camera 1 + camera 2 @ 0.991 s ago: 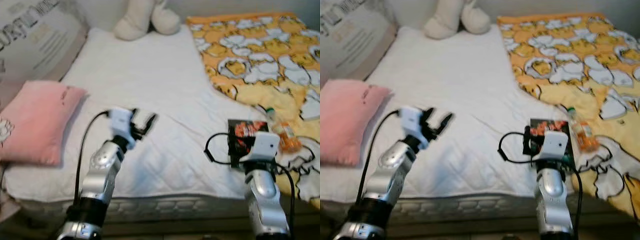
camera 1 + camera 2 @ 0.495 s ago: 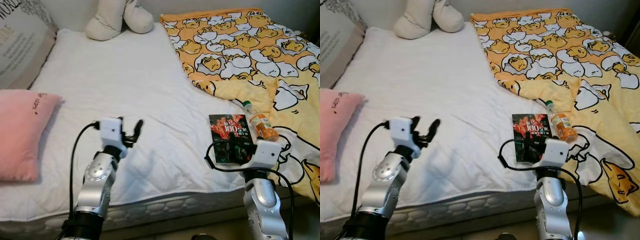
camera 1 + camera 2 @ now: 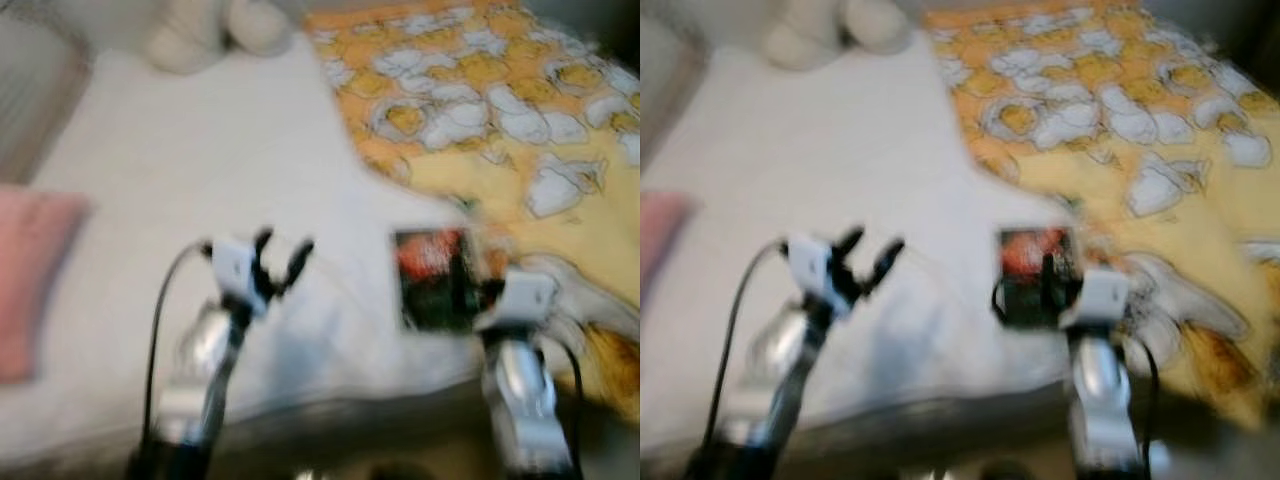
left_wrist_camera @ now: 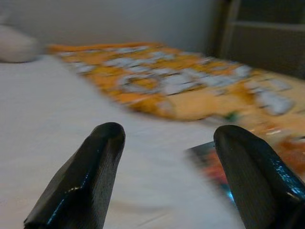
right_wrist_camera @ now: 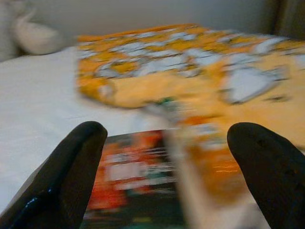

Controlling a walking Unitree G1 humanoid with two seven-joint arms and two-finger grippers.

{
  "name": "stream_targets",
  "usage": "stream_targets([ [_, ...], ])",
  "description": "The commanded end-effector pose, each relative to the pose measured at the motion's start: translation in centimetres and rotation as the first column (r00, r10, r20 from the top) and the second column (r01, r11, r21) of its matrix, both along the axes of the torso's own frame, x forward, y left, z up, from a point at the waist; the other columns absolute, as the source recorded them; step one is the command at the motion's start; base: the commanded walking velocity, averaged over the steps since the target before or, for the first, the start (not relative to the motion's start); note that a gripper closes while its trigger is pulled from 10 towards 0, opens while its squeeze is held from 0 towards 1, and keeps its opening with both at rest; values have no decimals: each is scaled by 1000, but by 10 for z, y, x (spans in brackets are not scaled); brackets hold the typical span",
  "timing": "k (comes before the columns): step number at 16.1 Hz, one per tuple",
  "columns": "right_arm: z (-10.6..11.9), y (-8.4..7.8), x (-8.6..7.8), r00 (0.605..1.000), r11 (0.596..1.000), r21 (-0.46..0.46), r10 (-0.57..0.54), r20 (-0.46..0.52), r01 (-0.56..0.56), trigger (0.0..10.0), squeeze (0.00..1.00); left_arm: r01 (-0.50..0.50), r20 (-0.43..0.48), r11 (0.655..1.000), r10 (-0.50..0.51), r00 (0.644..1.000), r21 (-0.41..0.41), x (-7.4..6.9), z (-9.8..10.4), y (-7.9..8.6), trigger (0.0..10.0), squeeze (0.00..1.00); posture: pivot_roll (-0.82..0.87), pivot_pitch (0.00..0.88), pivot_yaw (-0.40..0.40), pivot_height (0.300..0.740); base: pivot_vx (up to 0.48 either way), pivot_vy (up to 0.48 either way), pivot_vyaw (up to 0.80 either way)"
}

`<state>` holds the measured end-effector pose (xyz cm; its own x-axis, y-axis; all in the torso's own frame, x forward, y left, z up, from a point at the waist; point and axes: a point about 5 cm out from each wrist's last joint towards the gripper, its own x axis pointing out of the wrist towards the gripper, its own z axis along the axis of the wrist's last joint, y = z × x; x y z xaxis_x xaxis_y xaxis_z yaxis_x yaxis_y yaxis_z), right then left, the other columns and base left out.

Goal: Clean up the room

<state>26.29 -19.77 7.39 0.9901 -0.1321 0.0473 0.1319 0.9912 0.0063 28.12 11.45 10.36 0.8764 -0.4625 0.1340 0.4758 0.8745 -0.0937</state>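
- Bedroom scene: a bed with a white sheet fills most of the head views, a yellow patterned blanket covers its far right part, a pink pillow lies at its left edge, and a pale plush toy sits at the head end. All views are blurred, so I take it the camera is moving.
- Task items: a dark book with a red cover lies flat on the sheet near the bed's front edge, beside the blanket. Just past it, the right wrist view gives a smeared clear-and-orange shape that I judge to be a plastic bottle; I cannot make out its contents or its cap.
- Right gripper: fingers spread wide, nothing held, raised well above the bed, clear of the book.
- Left gripper: raised over the bare sheet, well apart from the book, fingers also wide and empty.
- Step in hand, as I judge it: turning the body to the right with both arms held raised.
- Advice: I would let the body settle before closing, since the blur hides the exact edges. A flat book on soft bedding wants a low approach at one edge.
- Risk: nudging the bottle so it rolls off towards the blanket.
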Motion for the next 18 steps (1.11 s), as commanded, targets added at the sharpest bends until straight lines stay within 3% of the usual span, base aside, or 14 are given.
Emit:
stream_targets([
  [1,-3,-1,-3,1000,1000,-1,-18,-9,18,10000,0,28,22,1000,-28,999,12,2,6,-1,10000,0,-149,0,110,740,0,-450,-600],
  [4,7,5,3,1000,997,-78,4,29,-2,10000,0,10,18,1000,-11,1000,27,9,7,1,10000,0,-154,0,114,736,81,-87,-398],
  [7,23,11,10,996,997,-81,13,84,-6,10000,0,16,13,999,-16,1000,43,10,5,0,10000,0,-155,0,111,736,0,0,-242],
  [11,17,12,10,998,996,-91,26,57,-21,10000,0,0,-22,996,2,1000,93,15,-2,1,10000,0,-152,0,103,736,0,0,-663],
  [14,13,14,13,999,995,-92,47,17,-46,10000,0,-56,-35,987,62,997,151,26,-3,4,10000,0,-150,0,98,736,0,0,0],
  [18,12,16,14,998,994,-93,55,10,-53,10000,0,-132,-88,991,133,987,13,27,-3,8,10000,0,-147,0,98,736,0,234,0],
])
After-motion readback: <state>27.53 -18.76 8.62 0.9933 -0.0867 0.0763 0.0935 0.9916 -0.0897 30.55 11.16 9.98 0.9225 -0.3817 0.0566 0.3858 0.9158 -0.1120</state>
